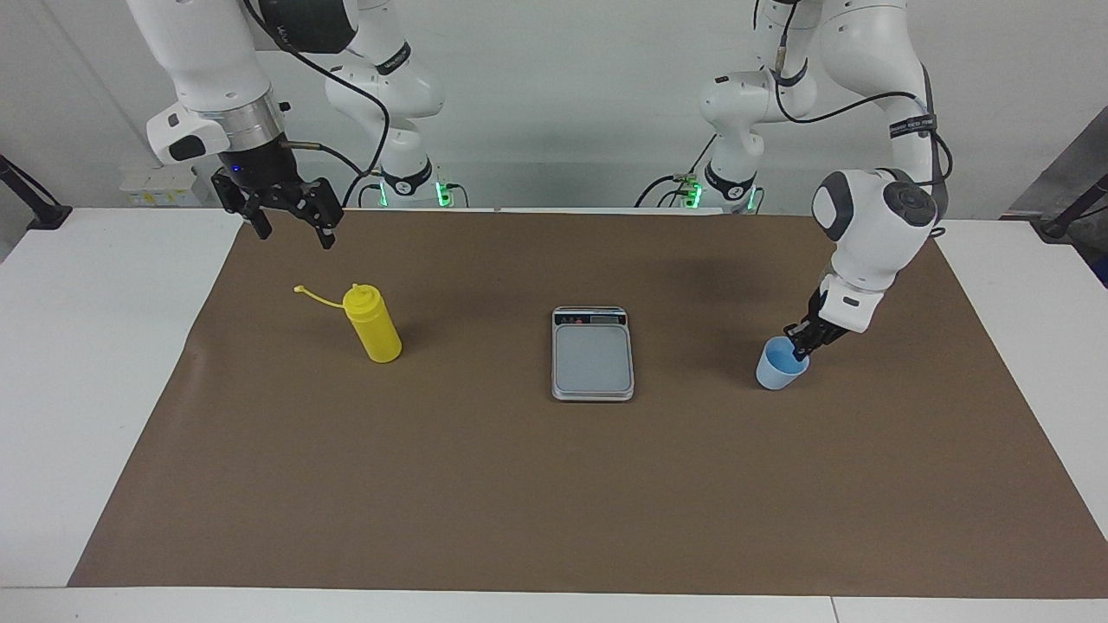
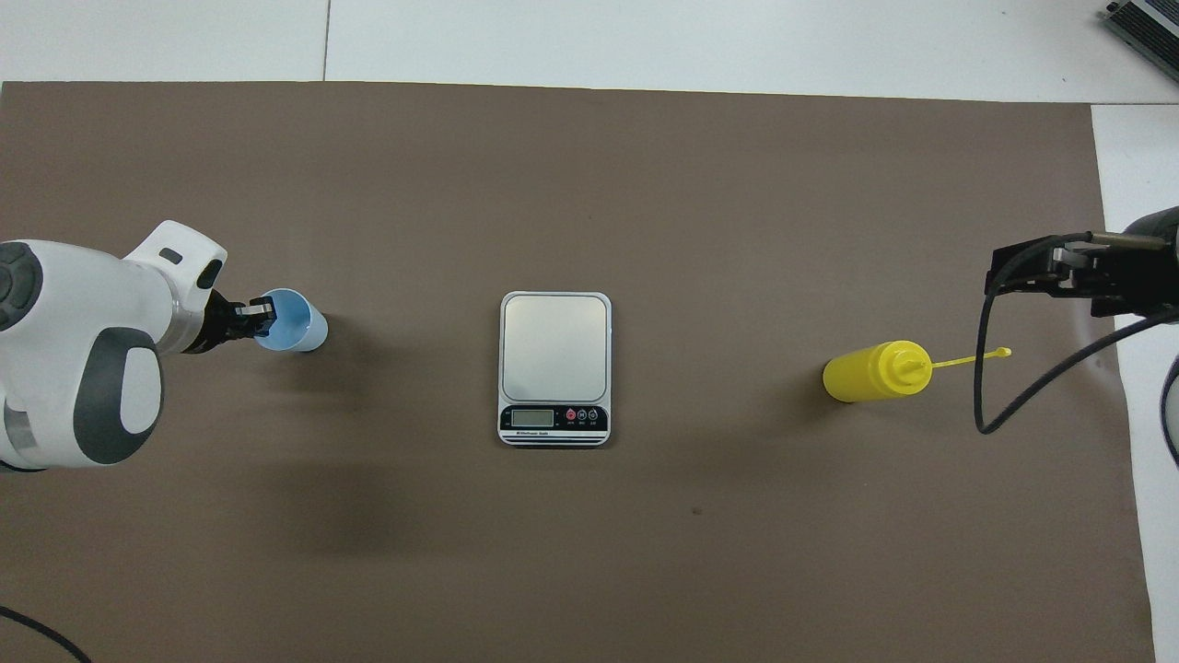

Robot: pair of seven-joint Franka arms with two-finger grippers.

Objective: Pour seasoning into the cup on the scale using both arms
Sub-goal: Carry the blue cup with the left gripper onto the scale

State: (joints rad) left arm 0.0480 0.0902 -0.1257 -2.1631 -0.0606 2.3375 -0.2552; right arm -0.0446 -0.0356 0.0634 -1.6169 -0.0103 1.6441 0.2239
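Overhead view, reading across: your left gripper [image 2: 247,319] is clenched on the rim of the small light blue tapered plastic cup [image 2: 299,330], over the brown paper mat [image 2: 589,184] toward the left arm's end. The step looks like bringing the cup to the flat silver-grey kitchen scale [image 2: 554,345] at the centre. Next you should set it squarely on the plate, clear of the display. Bare mat lies between them. The yellow plastic squeeze bottle [image 2: 866,373] stands untouched toward the right arm's end. The right gripper [image 2: 1004,267] waits released above the mat's edge.
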